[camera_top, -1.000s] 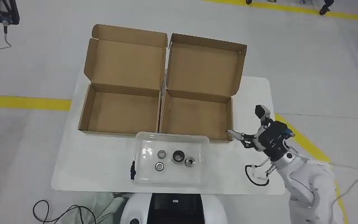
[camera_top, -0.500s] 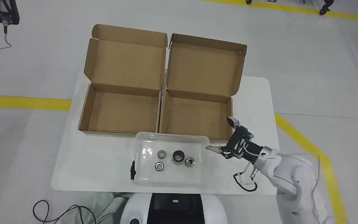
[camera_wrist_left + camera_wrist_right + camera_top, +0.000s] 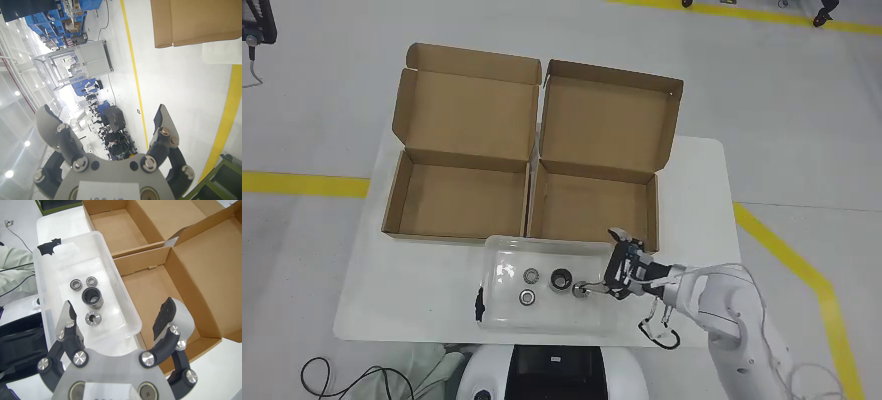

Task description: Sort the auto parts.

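top view looks down on the desk point(image 3: 702, 200); right wrist, closer, shares its tray point(image 3: 504, 250) point(image 3: 113, 262) and boxes point(image 3: 467, 200) point(image 3: 151, 285); left wrist faces the floor point(image 3: 179, 85).

Bright even overhead light, faint shadows, glints on clear tub point(image 3: 75, 262), fisheye edges

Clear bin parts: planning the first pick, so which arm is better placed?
Right. The right gripper hangs open above the clear bin, by the slotted part; the left gripper, also open, faces the floor off the table.
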### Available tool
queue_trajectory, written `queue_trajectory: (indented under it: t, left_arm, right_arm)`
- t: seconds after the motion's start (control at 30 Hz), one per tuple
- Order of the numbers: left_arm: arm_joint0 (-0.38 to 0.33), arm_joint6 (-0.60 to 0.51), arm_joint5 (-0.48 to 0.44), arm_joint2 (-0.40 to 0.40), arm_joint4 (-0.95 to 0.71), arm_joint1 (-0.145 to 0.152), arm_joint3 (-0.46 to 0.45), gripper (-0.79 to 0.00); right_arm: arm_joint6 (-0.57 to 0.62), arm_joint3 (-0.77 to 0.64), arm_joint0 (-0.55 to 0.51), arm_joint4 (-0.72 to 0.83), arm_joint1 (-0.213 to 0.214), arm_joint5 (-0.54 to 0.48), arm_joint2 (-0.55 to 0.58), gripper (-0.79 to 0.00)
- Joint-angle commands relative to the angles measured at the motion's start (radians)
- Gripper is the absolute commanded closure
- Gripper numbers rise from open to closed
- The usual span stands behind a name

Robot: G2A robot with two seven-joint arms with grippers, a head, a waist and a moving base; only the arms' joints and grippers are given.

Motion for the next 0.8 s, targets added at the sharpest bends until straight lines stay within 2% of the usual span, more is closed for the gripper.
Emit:
queue_trajectory:
  t: [0.0, 0.23, 0.77]
  left_arm:
    - [0.000, 0.000, 0.000, 0.000, 0.000, 0.000, 0.000, -0.785]
    - [0.000, 0.000, 0.000, 0.000, 0.000, 0.000, 0.000, -0.785]
    - [0.000, 0.000, 0.000, 0.000, 0.000, 0.000, 0.000, -0.785]
  right_arm:
    - [0.014, 0.003, 0.015, -0.011, 0.002, -0.006, -0.027, -0.785]
    - [0.004, 0.026, 0.051, -0.063, 0.007, -0.023, -0.107, -0.785]
    - [0.003, 0.024, 0.056, -0.060, 0.010, -0.015, -0.109, -0.785]
